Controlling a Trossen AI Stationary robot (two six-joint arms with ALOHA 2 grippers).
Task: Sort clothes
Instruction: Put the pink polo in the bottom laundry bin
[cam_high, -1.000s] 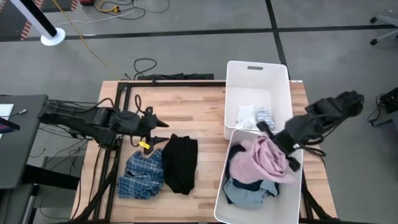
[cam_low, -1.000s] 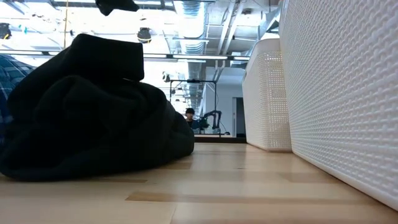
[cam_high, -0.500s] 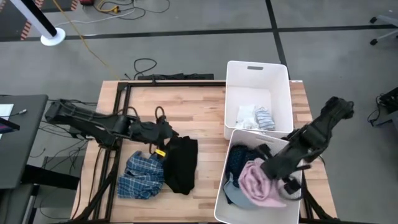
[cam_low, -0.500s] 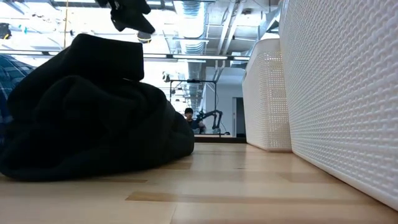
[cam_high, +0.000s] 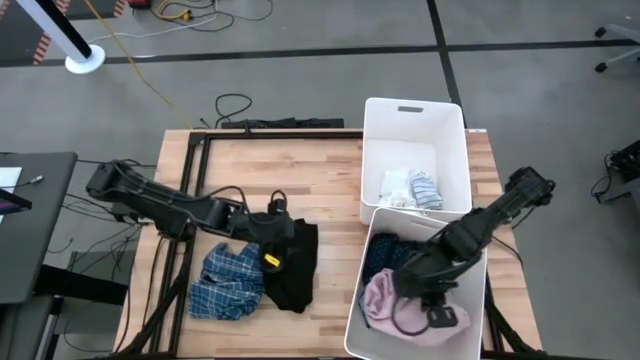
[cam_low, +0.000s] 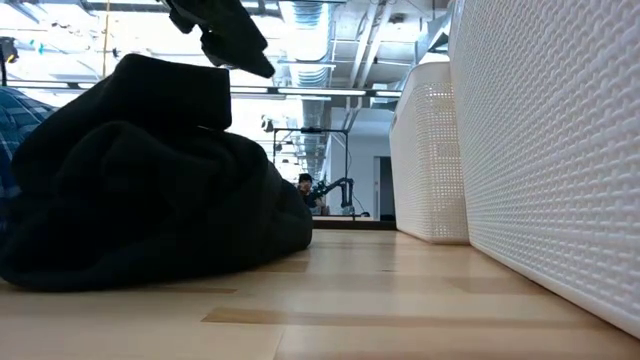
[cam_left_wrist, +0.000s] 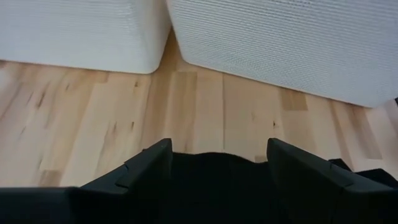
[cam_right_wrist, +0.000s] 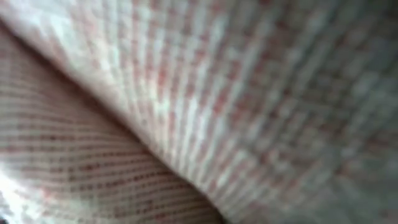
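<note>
A black garment lies bunched on the wooden table, with a blue plaid shirt to its left. My left gripper hovers open just above the black garment's far end, touching nothing. In the left wrist view its fingers stand either side of the black cloth. My right gripper reaches down into the near white bin, shut on the pink garment. A navy garment lies in the same bin. My right gripper holds the pink garment, slanting down from above into the near bin. The wrist and the cloth hide the place of contact, so the part and the number of layers cannot be told. The garment lies bunched in the bin on the other clothes.
The far white bin holds small white and striped socks. Both bins' walls stand close to the right of the black garment. A dark metal frame runs along the table's left part. Bare wood lies toward the far edge.
My left gripper has gone toward the table's right edge and down, over the black garment, staying open. My right gripper has rolled and sunk toward the near edge into the near bin, and the pink garment has gone with it from above the rim to the bin's near left.
</note>
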